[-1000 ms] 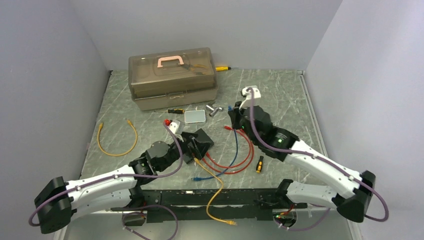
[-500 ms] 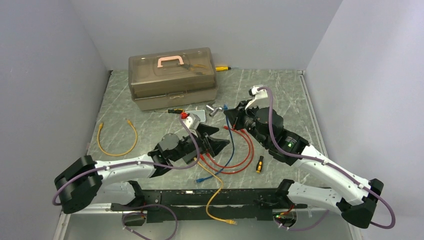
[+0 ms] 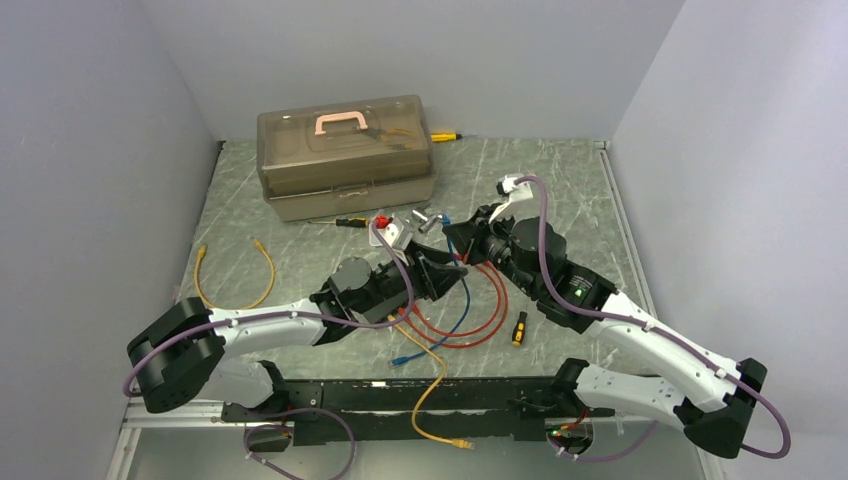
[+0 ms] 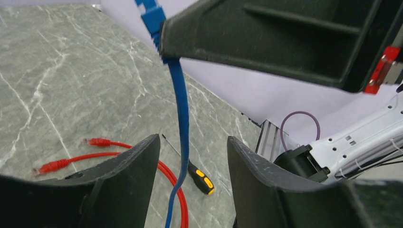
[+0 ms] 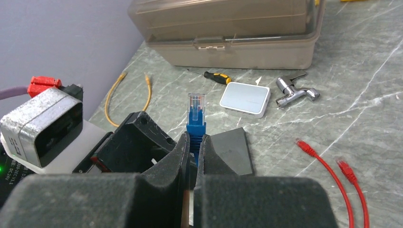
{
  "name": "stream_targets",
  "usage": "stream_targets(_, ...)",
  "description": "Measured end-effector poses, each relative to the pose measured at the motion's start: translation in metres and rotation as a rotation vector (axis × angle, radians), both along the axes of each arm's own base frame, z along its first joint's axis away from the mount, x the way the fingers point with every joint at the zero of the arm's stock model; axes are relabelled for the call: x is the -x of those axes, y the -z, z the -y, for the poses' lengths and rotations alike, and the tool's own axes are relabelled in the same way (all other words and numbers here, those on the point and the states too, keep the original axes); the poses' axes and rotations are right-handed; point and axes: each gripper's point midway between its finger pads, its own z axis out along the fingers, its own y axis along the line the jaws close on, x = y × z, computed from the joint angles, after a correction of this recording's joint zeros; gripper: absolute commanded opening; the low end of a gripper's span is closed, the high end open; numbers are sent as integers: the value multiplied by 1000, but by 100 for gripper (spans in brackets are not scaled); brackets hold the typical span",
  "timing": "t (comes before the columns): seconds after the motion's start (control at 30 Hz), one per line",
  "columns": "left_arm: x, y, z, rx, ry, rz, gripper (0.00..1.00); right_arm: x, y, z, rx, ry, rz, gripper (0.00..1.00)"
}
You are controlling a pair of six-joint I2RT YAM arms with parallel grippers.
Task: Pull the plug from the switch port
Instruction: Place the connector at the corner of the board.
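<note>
My right gripper (image 5: pixel 195 140) is shut on the blue plug (image 5: pixel 196 111), which points up, free of any socket. Its blue cable (image 4: pixel 183 118) hangs down between the fingers of my open left gripper (image 4: pixel 192 142) without touching them. A corner of the flat matte-black switch (image 5: pixel 233 152) lies on the table just past my right fingers. In the top view the left gripper (image 3: pixel 438 270) covers most of the switch, and the right gripper (image 3: pixel 452 232) is right behind it with the plug (image 3: pixel 446 215).
The brown toolbox (image 3: pixel 345 155) stands at the back left. A small white router (image 5: pixel 244 99) and a metal tap (image 5: pixel 294 90) lie near it. Red cables (image 3: pixel 490 300), a screwdriver (image 3: pixel 519 327) and yellow cables (image 3: pixel 235 275) lie on the table.
My left arm has swung forward and right, so its open gripper is now under the right gripper. The right gripper has shifted slightly left, still holding the blue plug.
</note>
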Motion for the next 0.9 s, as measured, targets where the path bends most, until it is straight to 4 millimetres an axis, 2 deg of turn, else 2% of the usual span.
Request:
stream_targets(0.1,-3,-7,2,15,-6,1,44,2,-1,0,-6,-6,2,0)
stream_targets(0.2,-4,-7,2,14,-15,-6,32,3,-4,1,-13,-10,7,2)
stream_targets(0.23,-5,-6,2,11,-18,-6,27,4,-5,1,-15,-11,8,8)
stream_targets(0.27,-5,-5,2,7,-20,-8,23,5,-5,2,-17,-13,10,19)
stream_targets(0.33,-6,-1,1,-5,-24,-11,15,6,-5,3,-17,-17,12,50)
stream_targets(0.37,-7,1,1,-13,-26,-13,11,7,-5,4,-19,-17,13,61)
stream_targets(0.43,-7,5,0,-34,-29,-7,0,9,-7,7,-23,-17,19,74)
stream_targets(0.47,-8,5,0,-37,-29,-6,0,10,-9,9,-23,-15,26,79)
stream_targets(0.53,-9,4,-1,-47,-32,5,0,12,-13,14,-24,-9,36,84)
stream_targets(0.67,-13,-10,-1,-30,-27,35,0,15,-17,31,-14,32,51,87)
stream_targets(0.83,-18,-34,-6,41,-25,84,0,23,-32,64,-62,116,103,87)
stream_targets(0.9,-21,-45,-9,80,-28,102,0,27,-27,76,-74,146,113,87)
